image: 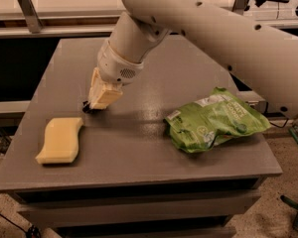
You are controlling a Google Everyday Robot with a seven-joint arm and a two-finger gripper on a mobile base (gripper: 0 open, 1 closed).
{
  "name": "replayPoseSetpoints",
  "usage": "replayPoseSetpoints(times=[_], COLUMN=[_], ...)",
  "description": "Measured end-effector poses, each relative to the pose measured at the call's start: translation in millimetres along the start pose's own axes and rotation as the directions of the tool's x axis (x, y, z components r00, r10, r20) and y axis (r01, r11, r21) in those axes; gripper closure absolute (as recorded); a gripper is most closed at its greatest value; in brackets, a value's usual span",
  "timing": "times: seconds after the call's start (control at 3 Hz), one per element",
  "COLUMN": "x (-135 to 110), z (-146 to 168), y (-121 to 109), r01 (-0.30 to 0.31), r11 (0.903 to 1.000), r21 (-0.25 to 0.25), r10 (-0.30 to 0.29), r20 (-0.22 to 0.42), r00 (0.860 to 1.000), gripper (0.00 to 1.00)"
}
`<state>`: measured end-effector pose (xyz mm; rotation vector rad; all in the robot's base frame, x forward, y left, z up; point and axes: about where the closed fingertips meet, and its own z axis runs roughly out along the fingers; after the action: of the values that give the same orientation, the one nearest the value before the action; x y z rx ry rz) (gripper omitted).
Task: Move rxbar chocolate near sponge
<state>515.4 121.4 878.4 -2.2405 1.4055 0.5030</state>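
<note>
The pale yellow sponge lies flat on the front left of the grey table. My gripper points down just right of and behind the sponge, a short gap away. Its pale fingers are opening around the rxbar chocolate. Only a small black edge of the bar shows under the fingertips, at or just above the tabletop. The rest of the bar is hidden by the gripper.
A large crinkled green bag lies on the right side of the table. My white arm reaches in from the upper right over the table's middle. A shelf rail runs behind the table.
</note>
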Motion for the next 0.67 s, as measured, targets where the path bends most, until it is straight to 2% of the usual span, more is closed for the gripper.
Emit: replayPoseSetpoints(times=[0.33, 0.67], x=[-0.3, -1.1], z=[1.1, 2.1], y=[1.2, 1.6], r01=[0.000, 0.002], r11=[1.0000, 1.0000], r21=[-0.003, -0.005], r10=[0.000, -0.002], r20=[0.001, 0.001], r00=[1.000, 1.000], gripper=[0.13, 0.00])
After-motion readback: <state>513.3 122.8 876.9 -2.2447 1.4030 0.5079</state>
